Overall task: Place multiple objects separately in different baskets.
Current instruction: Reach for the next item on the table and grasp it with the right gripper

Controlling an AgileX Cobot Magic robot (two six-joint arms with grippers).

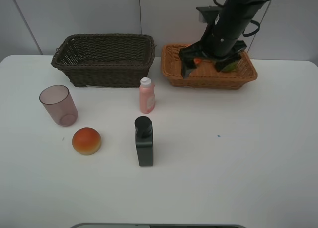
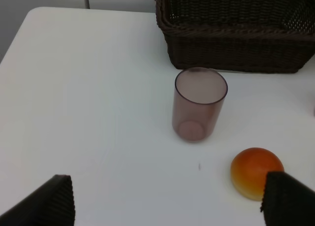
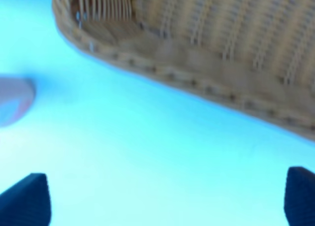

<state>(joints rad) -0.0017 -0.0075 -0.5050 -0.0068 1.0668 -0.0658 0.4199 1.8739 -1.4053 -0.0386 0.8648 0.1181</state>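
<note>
Left wrist view shows the left gripper (image 2: 167,201) spread wide and empty above the white table (image 1: 223,163). Nearest stand the black bottle (image 1: 144,147) and red-orange fruit (image 1: 86,140), then the purple cup (image 1: 58,106) and pink bottle (image 1: 146,96). Farthest are the dark basket (image 1: 104,71) and the light basket (image 1: 213,81), where the orange (image 1: 198,61) and lime (image 1: 229,67) lie under the right gripper (image 1: 206,64), which is wide and empty.

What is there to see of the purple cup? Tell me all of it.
The purple cup is a translucent, smoky purple tumbler that looks like plastic, with no handle and slightly narrower at the base. It stands upright, mouth up, and looks empty. It rests on the white table, in front of the dark brown basket and apart from it, with the red-orange fruit close by, not touching. Only the table touches it.
</note>
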